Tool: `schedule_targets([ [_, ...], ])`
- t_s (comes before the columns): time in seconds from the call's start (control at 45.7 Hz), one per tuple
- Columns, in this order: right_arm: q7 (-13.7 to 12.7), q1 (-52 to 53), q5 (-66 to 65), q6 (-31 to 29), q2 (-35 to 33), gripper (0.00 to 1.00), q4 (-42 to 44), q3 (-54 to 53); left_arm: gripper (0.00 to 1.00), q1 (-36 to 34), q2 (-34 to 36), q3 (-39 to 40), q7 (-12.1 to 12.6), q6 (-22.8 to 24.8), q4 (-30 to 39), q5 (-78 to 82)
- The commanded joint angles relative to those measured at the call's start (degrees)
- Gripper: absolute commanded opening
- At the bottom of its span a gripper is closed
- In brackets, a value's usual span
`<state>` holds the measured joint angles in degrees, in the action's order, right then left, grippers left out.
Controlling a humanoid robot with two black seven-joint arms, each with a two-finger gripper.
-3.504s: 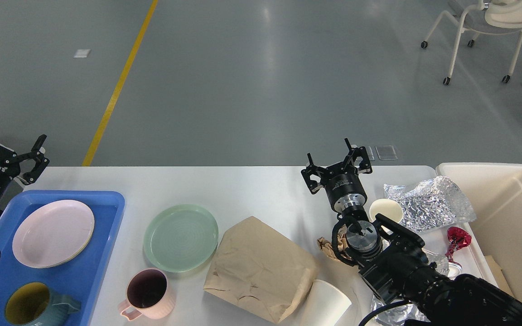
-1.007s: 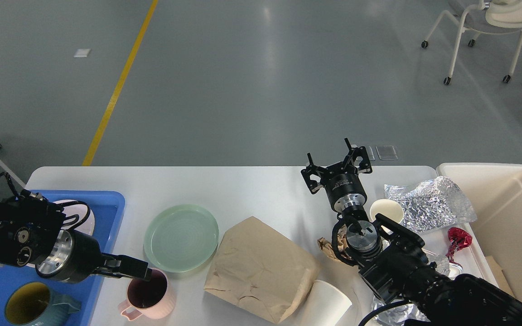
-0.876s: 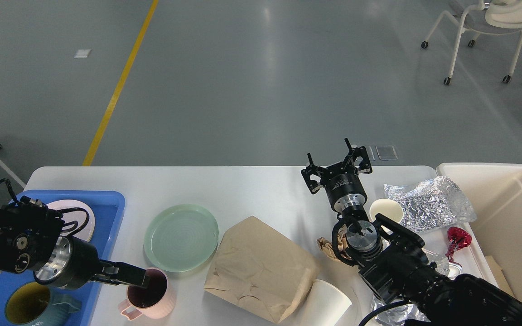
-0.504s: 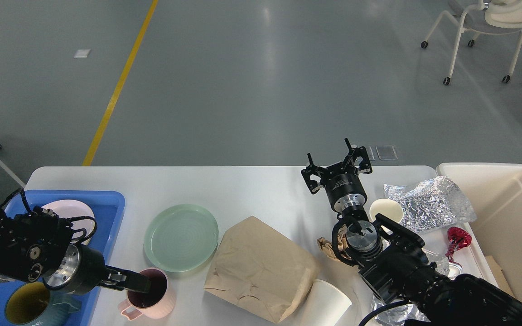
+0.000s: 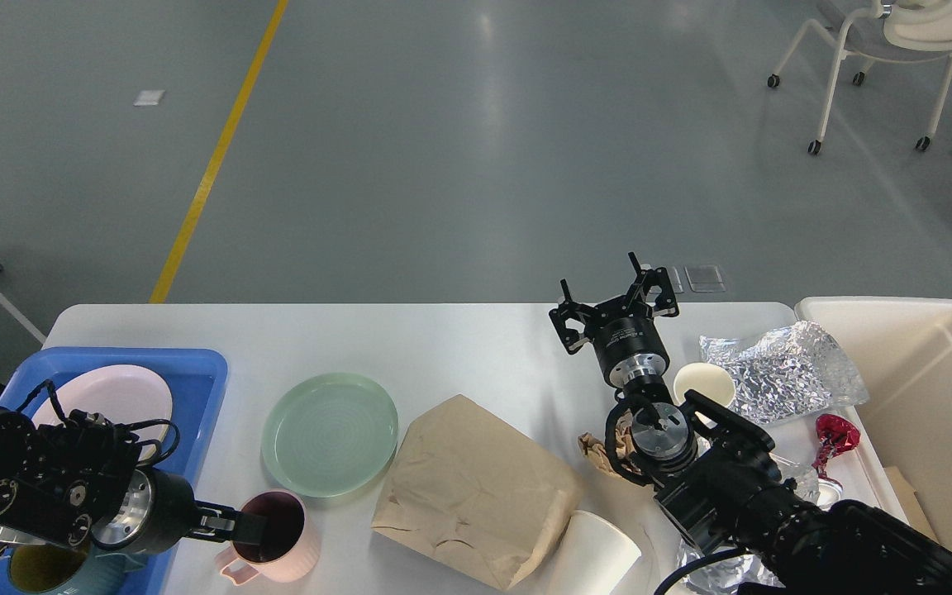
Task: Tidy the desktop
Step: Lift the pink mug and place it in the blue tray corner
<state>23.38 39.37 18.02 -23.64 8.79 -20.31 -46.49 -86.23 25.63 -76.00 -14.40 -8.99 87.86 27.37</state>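
The white desktop [image 5: 459,347] holds a green plate [image 5: 330,434], a pink mug [image 5: 282,541], a crumpled brown paper bag [image 5: 476,487], a white paper cup on its side [image 5: 600,554], an upright paper cup [image 5: 703,384], crinkled foil [image 5: 790,368] and a red wrapper [image 5: 835,438]. My left gripper [image 5: 251,526] lies low at the mug's left rim, with a fingertip dipping inside the mug. Its fingers are seen side-on and cannot be told apart. My right gripper [image 5: 615,304] is open and empty above the desktop's far edge.
A blue tray [image 5: 199,388] at the left holds a pink plate [image 5: 125,392] and a teal mug [image 5: 125,566], mostly hidden by my left arm. A cream bin [image 5: 930,397] stands at the right. A scrap of brown paper [image 5: 596,450] lies by my right arm.
My left arm came from the far left down to the pink mug, then slid toward the near edge with its tip staying at the mug's rim. The mug and right arm have not moved.
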Motion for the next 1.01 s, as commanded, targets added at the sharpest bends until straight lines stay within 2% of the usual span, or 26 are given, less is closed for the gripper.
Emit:
schedule_targets([
  [0.0,0.0,0.0,0.0,0.0,0.0,1.0,0.0,0.0,0.61,3.9,-1.6,1.9,0.3,-0.6,-2.3,0.1],
  [0.153,0.0,0.0,0.0,0.0,0.0,1.0,0.0,0.0,0.56,4.5,-1.9,2.1,0.4,-2.3,-2.7,0.1],
  [0.197,0.0,0.0,0.0,0.0,0.0,1.0,0.0,0.0,0.52,4.5,-1.9,2.1,0.3,-2.4,-2.7,0.2],
  [0.241,0.0,0.0,0.0,0.0,0.0,1.0,0.0,0.0,0.39,4.5,-1.8,2.1,0.3,-2.4,-2.7,0.3],
  [0.285,0.0,0.0,0.0,0.0,0.0,1.0,0.0,0.0,0.08,4.5,-1.8,2.1,0.3,-2.5,-2.7,0.5],
  [0.307,0.0,0.0,0.0,0.0,0.0,1.0,0.0,0.0,0.0,4.6,-1.7,2.1,0.3,-2.7,-2.7,0.6],
  [0.679,0.0,0.0,0.0,0.0,0.0,1.0,0.0,0.0,0.0,4.3,-1.1,2.0,-0.5,-2.6,-2.5,2.2],
  [0.81,0.0,0.0,0.0,0.0,0.0,1.0,0.0,0.0,0.01,2.7,1.0,1.7,-1.9,-1.9,-0.5,2.7],
  [0.92,0.0,0.0,0.0,0.0,0.0,1.0,0.0,0.0,0.02,-5.3,5.5,0.7,-3.7,0.4,4.5,4.4],
  [0.985,0.0,0.0,0.0,0.0,0.0,1.0,0.0,0.0,0.02,-12.8,9.0,-0.7,-4.1,5.3,7.0,5.1],
])
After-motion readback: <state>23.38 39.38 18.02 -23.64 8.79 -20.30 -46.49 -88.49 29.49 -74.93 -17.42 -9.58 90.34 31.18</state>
